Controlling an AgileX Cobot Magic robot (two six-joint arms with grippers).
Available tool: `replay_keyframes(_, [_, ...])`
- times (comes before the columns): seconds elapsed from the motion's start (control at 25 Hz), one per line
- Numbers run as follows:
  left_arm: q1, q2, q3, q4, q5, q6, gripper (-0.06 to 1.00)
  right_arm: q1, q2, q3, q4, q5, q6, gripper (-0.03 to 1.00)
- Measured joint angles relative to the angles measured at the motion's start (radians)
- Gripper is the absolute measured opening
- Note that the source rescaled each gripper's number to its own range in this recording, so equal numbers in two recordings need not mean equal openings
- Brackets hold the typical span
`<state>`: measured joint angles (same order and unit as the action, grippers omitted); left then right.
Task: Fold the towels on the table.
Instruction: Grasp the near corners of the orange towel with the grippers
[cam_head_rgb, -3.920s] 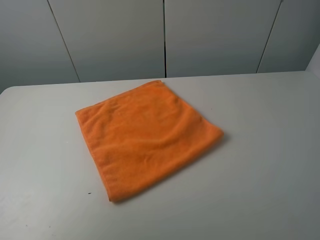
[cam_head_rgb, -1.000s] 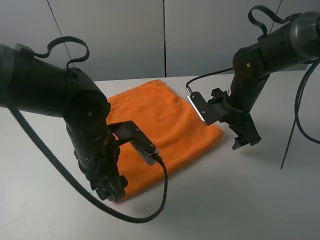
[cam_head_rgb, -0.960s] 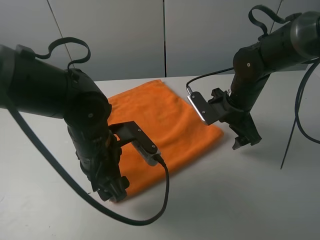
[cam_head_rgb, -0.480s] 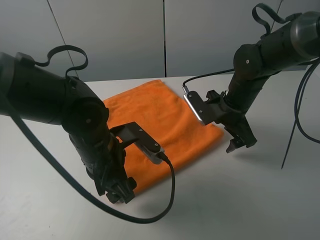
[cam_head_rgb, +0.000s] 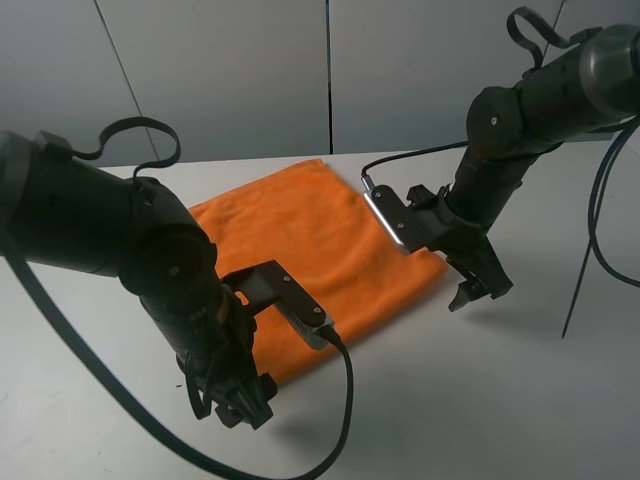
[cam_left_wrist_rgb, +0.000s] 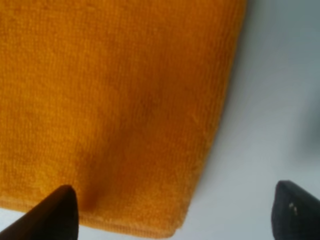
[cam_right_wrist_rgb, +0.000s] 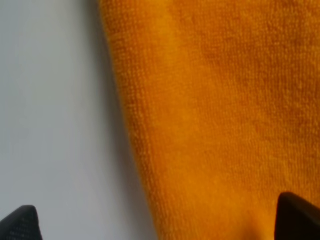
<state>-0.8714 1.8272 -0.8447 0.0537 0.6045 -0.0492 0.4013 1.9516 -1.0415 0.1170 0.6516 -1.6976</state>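
The orange towel (cam_head_rgb: 330, 235) lies flat on the white table (cam_head_rgb: 500, 400), one corner pointing toward the front. My left gripper (cam_head_rgb: 245, 405) hangs low over that front corner, fingers pointing down. In the left wrist view the left gripper (cam_left_wrist_rgb: 172, 215) is open, and its dark fingertips (cam_left_wrist_rgb: 57, 212) straddle the towel's corner (cam_left_wrist_rgb: 115, 110). My right gripper (cam_head_rgb: 475, 290) is low at the towel's right corner. Seen from the right wrist, the right gripper (cam_right_wrist_rgb: 159, 220) is open astride the towel's edge (cam_right_wrist_rgb: 215, 100), one fingertip over bare table (cam_right_wrist_rgb: 50, 100). Neither holds anything.
Grey wall panels (cam_head_rgb: 230, 70) stand behind the table's far edge. Black cables loop from both arms; one (cam_head_rgb: 345, 400) trails over the table beside the left arm, and a thin one (cam_head_rgb: 578, 280) hangs at the right.
The left gripper has slid forward and down to the towel's front corner. The right gripper has shifted a long way left and down toward the right corner. Both stay open; the towel has not moved.
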Motion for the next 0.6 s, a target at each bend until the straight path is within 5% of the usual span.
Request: replay_keyframes(0.6, [0.000, 0.002, 0.013, 0.047, -0.062, -0.031, 1.00, 0.000, 0.046, 0.000, 0.000, -0.022, -0.003, 1.00])
